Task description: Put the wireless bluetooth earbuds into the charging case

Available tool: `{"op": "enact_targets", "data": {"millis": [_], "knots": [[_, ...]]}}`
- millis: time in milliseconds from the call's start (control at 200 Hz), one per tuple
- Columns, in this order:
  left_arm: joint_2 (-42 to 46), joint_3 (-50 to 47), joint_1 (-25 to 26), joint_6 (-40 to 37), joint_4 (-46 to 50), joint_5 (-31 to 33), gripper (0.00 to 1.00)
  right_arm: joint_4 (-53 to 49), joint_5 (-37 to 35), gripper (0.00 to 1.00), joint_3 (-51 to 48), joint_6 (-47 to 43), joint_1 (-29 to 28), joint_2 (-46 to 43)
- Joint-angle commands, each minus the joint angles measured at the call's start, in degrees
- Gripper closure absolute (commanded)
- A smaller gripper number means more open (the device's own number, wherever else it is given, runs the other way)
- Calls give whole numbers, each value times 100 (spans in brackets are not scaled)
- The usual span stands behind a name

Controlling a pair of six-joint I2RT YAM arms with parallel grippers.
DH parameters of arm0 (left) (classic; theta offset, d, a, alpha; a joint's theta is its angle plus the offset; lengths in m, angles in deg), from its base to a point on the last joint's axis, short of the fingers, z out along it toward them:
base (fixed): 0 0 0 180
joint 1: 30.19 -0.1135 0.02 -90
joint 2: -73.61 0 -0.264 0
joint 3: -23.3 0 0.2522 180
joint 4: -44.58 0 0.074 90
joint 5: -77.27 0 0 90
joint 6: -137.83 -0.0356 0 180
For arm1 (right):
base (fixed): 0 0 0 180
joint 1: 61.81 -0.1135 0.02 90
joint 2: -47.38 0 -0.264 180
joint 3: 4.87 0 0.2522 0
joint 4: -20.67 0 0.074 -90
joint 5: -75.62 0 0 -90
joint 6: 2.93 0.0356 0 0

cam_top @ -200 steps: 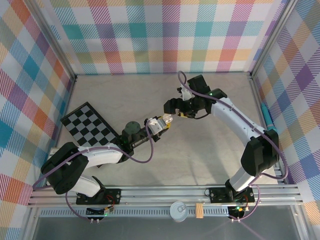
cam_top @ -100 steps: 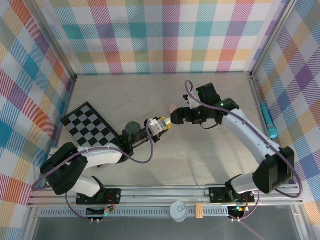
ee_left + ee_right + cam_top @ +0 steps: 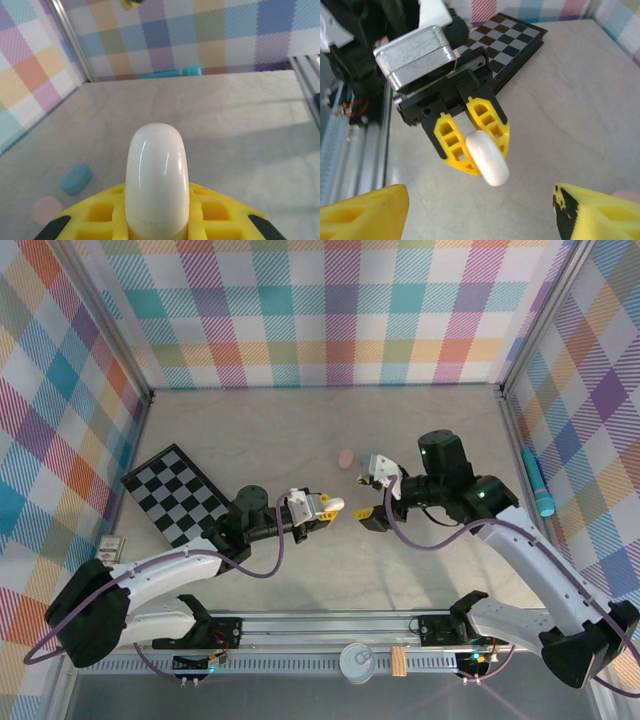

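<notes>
A white pebble-shaped charging case (image 3: 487, 157) sticks out lengthwise from between the yellow fingers of my left gripper (image 3: 472, 160), which is shut on it above the table. Its lid looks closed in the left wrist view, where the case (image 3: 157, 180) rises from the left gripper (image 3: 157, 205). My right gripper (image 3: 366, 498) hangs a short way right of the left gripper (image 3: 324, 507), facing it, open with nothing between its fingertips (image 3: 360, 212). The earbuds are out of view.
A pink case (image 3: 346, 456) and a pale blue case (image 3: 76, 178) lie on the table behind the grippers. A folded chessboard (image 3: 180, 492) lies at the left. A teal pen-like stick (image 3: 535, 480) rests along the right wall.
My right gripper has drawn back from the white case, right and nearer, with its jaws a little narrower. The left gripper, still holding the case, has shifted slightly nearer. The pink case is uncovered.
</notes>
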Motion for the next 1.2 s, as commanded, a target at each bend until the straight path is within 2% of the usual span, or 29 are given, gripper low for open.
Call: {"op": "enact_targets", "data": {"millis": [0, 90, 250, 315, 450, 650, 710, 805, 950, 1195], "knots": [[159, 320, -50, -268, 780, -514, 98, -356, 72, 28, 394, -1464, -159, 418], [170, 394, -48, -333, 887, -529, 98, -415, -115, 29, 597, -1704, -318, 748], [143, 455, -48, -370, 914, -529, 97, -406, 66, 33, 718, -1846, -478, 1186], [148, 481, -55, -379, 909, -539, 97, -455, 74, 36, 748, -1862, -540, 1340], [184, 475, -48, -404, 917, -486, 97, -406, 138, 55, 752, -1791, -583, 1561], [253, 465, -48, -467, 937, -415, 98, -457, -9, 57, 753, -1787, -609, 1695], [269, 457, -52, -467, 934, -415, 97, -492, -48, 64, 773, -1778, -606, 1715], [263, 431, -49, -482, 952, -389, 96, -462, -152, 69, 763, -1723, -608, 1683], [289, 278, -58, -420, 779, -137, 80, -153, -417, 80, 658, -1169, -597, 1644], [449, -91, -95, -289, 607, 362, 52, 404, -515, 86, 362, -363, -516, 1736]]}}
